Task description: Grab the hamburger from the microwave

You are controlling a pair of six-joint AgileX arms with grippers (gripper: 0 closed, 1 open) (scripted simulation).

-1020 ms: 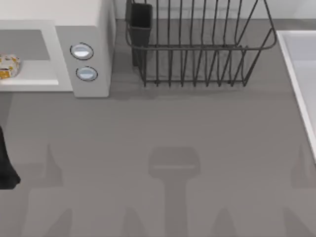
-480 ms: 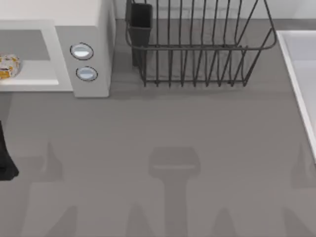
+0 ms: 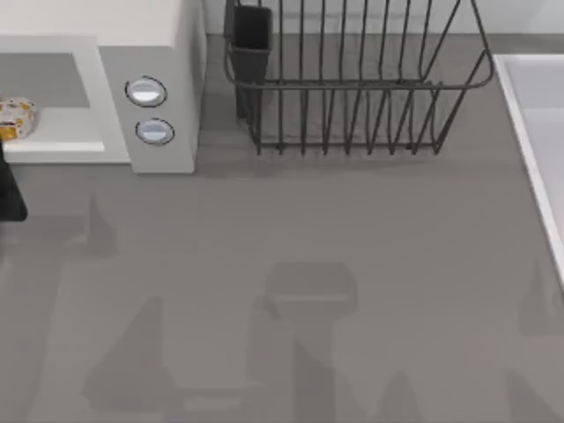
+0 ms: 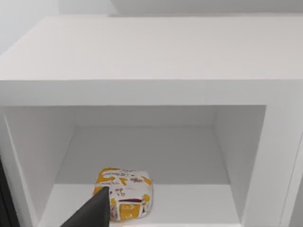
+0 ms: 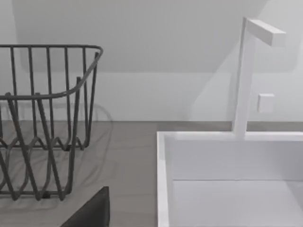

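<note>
A black wire dish rack (image 3: 352, 84) stands between a white sink (image 3: 538, 132) and the table's (image 3: 308, 264) left.

The boxy white microwave (image 3: 163, 35) looks smooth, matt plastic, its two knobs (image 3: 146, 92) shiny and metallic. The black dish rack (image 3: 352, 88) is thin wire; the grey table (image 3: 308, 229) is matt.

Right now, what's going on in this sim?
The left gripper sits at the table's far left edge, just in front of the open microwave. The hamburger lies on the cavity floor, not yet gripped. Whether the jaws are open can't be told. The right arm is parked near the dish rack and the white sink.
</note>
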